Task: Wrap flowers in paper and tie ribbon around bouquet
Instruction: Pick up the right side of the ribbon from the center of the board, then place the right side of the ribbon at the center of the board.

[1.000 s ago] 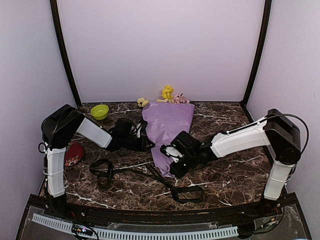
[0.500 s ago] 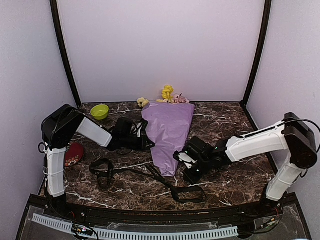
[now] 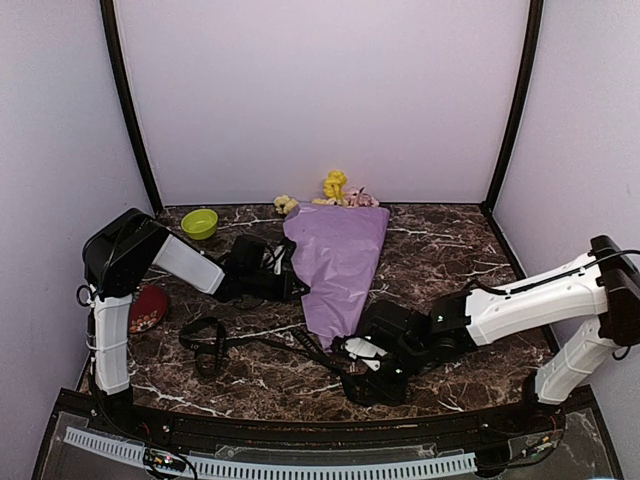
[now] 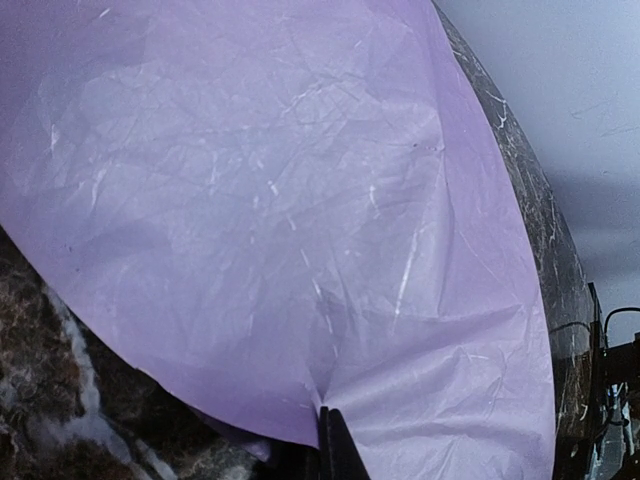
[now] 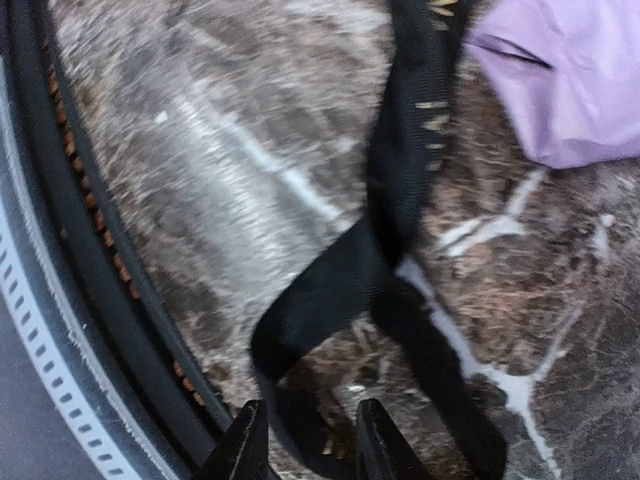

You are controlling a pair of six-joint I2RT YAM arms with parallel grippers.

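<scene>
- The right gripper [image 5: 308, 447] was low over the table [image 3: 455, 250], close to its near edge, and its two fingers stood apart with a clear gap between them.
- In the right wrist view a loop of the ribbon [image 5: 398, 190] ran down into that gap. I could not tell if the fingers touched it, and they did not squeeze it.
- From there the ribbon, black with small pale lettering, went up past the narrow tip of the lilac paper [image 4: 300, 200].
- In the top view the rest of the ribbon lay flat on the marble and ran left to a second loop in front of the left arm.
- The left gripper [image 4: 334, 447] was pressed together on the left edge of the paper; the creases of the sheet ran together at its dark tip.
- The paper lay as a cone in the middle of the table, the wide end toward the back wall and the point toward the arms.
- The flowers [image 3: 336, 187], yellow, cream and pink, showed at the wide end, against the back wall.
- A green bowl [image 3: 200, 223] stood in the far left corner, apart from the paper.
- A red dish [image 3: 148, 308] lay beside the left arm, partly hidden by it.
</scene>
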